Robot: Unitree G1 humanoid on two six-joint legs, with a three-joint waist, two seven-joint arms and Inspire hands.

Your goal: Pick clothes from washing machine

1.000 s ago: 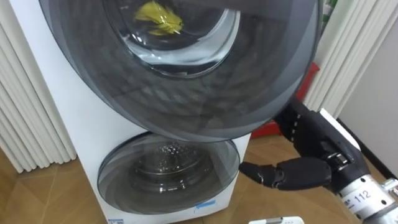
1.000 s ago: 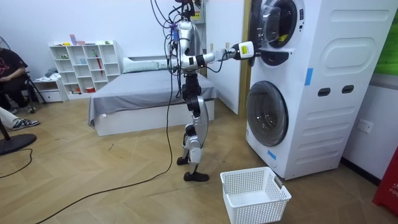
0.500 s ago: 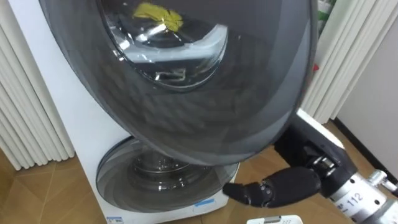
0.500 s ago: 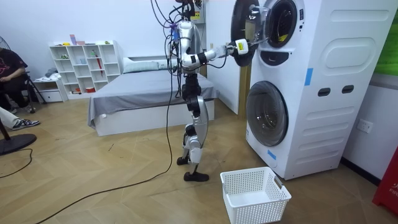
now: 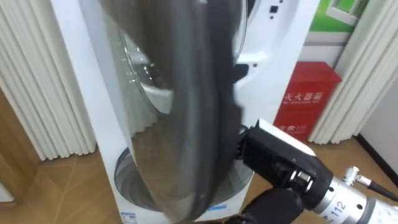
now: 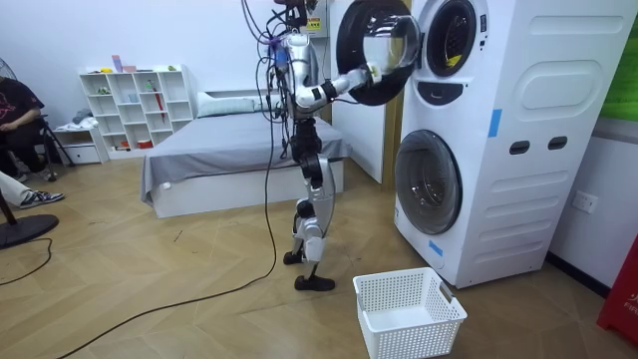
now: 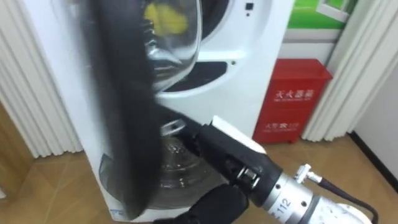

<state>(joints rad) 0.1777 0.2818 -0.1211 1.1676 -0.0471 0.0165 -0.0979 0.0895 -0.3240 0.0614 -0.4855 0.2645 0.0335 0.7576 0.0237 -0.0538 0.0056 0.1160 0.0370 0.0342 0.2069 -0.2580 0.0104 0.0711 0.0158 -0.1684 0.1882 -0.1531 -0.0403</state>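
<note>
The upper washing machine has its round dark door swung wide, and I see the door edge-on. A yellow cloth lies in the drum, seen past the door's glass bowl. My right hand is low beside the door's inner side, its fingers against the door; the same hand sits at the bottom edge of the right eye view. In the room view I stand facing the stacked machines with my right arm raised to the open door.
The lower washer's door is closed. A white laundry basket stands on the floor in front of the machines. A red box sits right of the machines. Pleated curtains hang on the left.
The upper door has swung from partly open to wide open, now edge-on to me. My right arm followed it outward, away from the machine.
</note>
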